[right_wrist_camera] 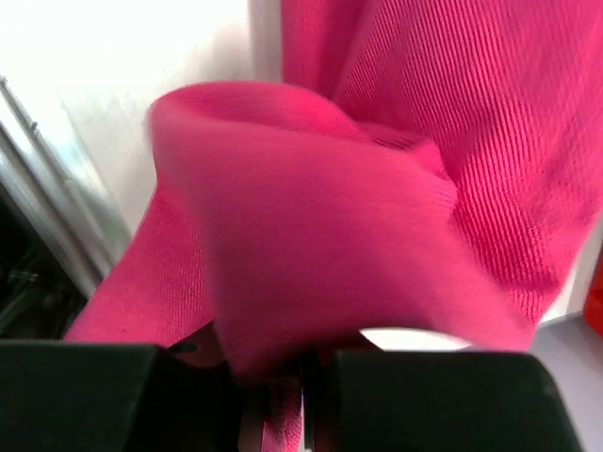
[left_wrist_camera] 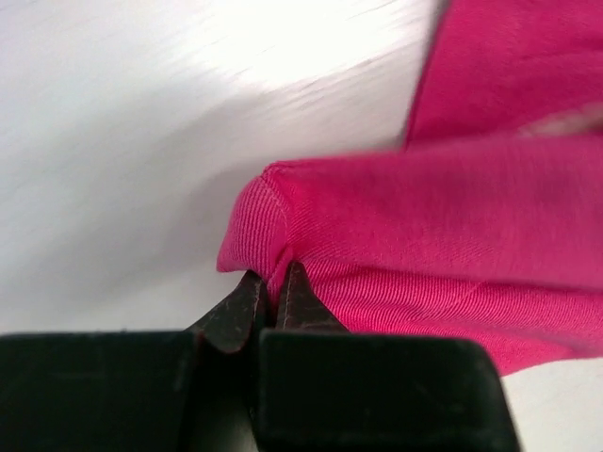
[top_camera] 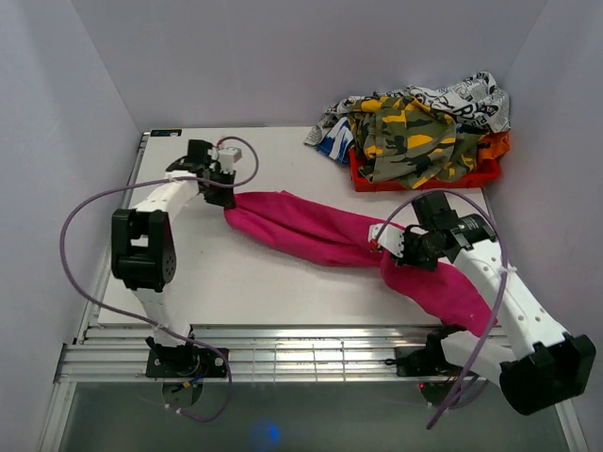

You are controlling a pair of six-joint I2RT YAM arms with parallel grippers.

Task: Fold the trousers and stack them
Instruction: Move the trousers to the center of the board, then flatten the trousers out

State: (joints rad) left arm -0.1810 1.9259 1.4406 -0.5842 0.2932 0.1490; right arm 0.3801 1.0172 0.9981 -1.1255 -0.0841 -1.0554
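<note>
From above, the trousers (top_camera: 311, 231) lie as one long band across the counter (top_camera: 236, 282), stretched between the two arms. The left end effector (top_camera: 224, 194) sits at their far-left end, and the cloth runs off to its right and toward the near edge. The right end effector (top_camera: 394, 245) is on the middle of the band. Past it the cloth carries on to the near-right corner, under that arm. Behind the right end effector, well apart, a red bin (top_camera: 424, 181) holds a heap of clothes (top_camera: 410, 132) — camouflage on top.

Left wrist: the left end effector (left_wrist_camera: 271, 282) is closed, its dark fingers (left_wrist_camera: 240, 315) nipped together on a rounded corner of the trousers (left_wrist_camera: 424, 235). The rest of the cloth spreads to the right of the tips. Bare counter (left_wrist_camera: 122, 141) lies to the left and ahead.

Right wrist: the right end effector (right_wrist_camera: 283, 377) is nearly closed on a bunched fold of the trousers (right_wrist_camera: 311, 235) that rises right in front of it — the tips themselves are hidden by cloth. More cloth lies ahead and to the right. The counter (right_wrist_camera: 113, 66) and a metal rail (right_wrist_camera: 57, 179) show to the left.
</note>
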